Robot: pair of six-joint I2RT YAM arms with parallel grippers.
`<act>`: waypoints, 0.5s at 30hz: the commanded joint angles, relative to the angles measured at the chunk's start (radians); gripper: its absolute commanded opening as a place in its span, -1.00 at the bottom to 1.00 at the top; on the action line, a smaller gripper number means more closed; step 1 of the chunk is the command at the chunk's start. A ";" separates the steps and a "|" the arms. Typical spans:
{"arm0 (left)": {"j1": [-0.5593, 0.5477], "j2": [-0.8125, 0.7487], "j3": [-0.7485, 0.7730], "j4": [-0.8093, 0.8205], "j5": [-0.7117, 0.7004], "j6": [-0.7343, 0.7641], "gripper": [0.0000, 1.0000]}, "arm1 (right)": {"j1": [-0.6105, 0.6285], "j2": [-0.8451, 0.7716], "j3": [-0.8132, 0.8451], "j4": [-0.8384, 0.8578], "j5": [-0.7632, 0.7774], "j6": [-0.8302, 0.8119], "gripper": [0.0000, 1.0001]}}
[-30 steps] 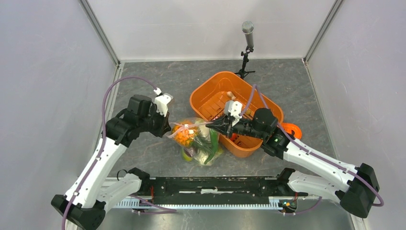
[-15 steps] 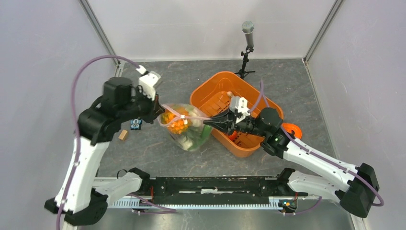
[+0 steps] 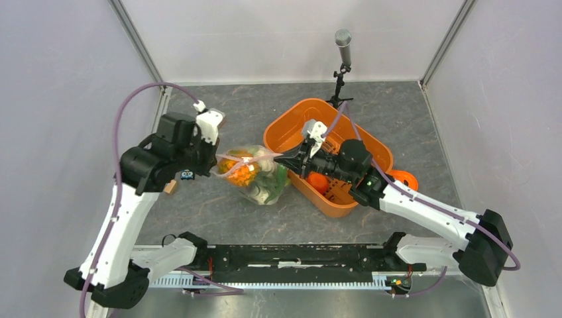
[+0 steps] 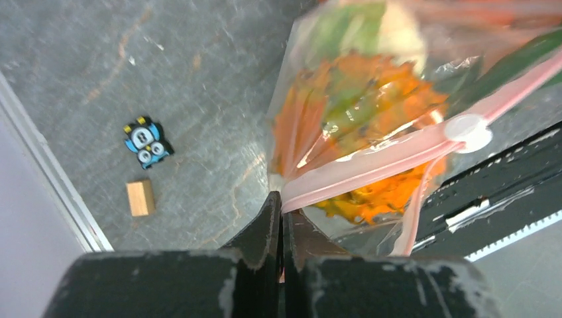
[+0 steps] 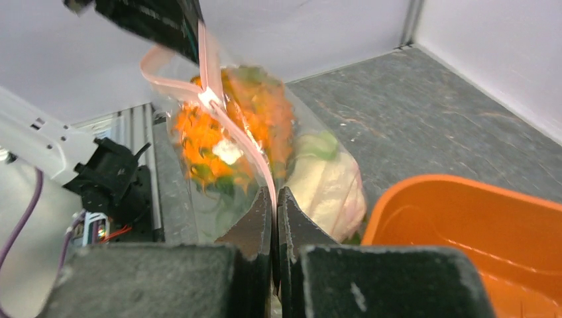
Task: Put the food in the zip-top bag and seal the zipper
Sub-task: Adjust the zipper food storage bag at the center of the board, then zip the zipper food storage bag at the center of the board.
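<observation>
The clear zip-top bag (image 3: 265, 187) hangs stretched between my two grippers, left of the orange basket. Through its plastic I see the food: an orange pineapple (image 4: 361, 109), green leaves (image 3: 277, 177) and a pale cauliflower (image 5: 325, 179). The pink zipper (image 4: 371, 162) runs taut along the bag's mouth, with a white slider (image 4: 467, 129) partway along it. My left gripper (image 3: 217, 159) (image 4: 281, 199) is shut on the zipper's left end. My right gripper (image 3: 278, 159) (image 5: 274, 192) is shut on the zipper's (image 5: 246, 149) other end. A small orange piece (image 3: 317, 183) lies in the basket.
The orange slotted basket (image 3: 371, 142) stands under my right arm. An orange ring-shaped thing (image 3: 404, 179) lies to its right. A microphone stand (image 3: 342, 59) is at the back. A small blue toy (image 4: 147, 141) and a wooden block (image 4: 140, 197) lie near the left wall.
The left gripper has lifted its end of the bag higher, and the bag has moved slightly back and left. The left arm rose, uncovering the blue toy and the block. The right gripper has shifted back.
</observation>
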 commanded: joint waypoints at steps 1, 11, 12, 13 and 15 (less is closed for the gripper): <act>0.003 0.020 -0.129 0.027 -0.164 -0.028 -0.96 | -0.025 -0.100 -0.108 0.194 0.157 0.068 -1.00; 0.004 -0.017 -0.140 0.071 -0.180 0.077 -0.96 | -0.042 -0.079 -0.066 0.123 0.126 0.091 -1.00; 0.004 -0.017 -0.120 0.077 -0.164 0.082 -0.83 | -0.044 -0.081 -0.076 0.139 0.113 0.091 -1.00; 0.003 -0.013 -0.093 0.077 -0.143 0.076 -0.65 | -0.044 -0.077 -0.076 0.147 0.092 0.090 -1.00; 0.003 -0.010 -0.035 0.083 -0.052 0.061 0.02 | -0.044 -0.059 -0.057 0.140 0.031 0.085 -1.00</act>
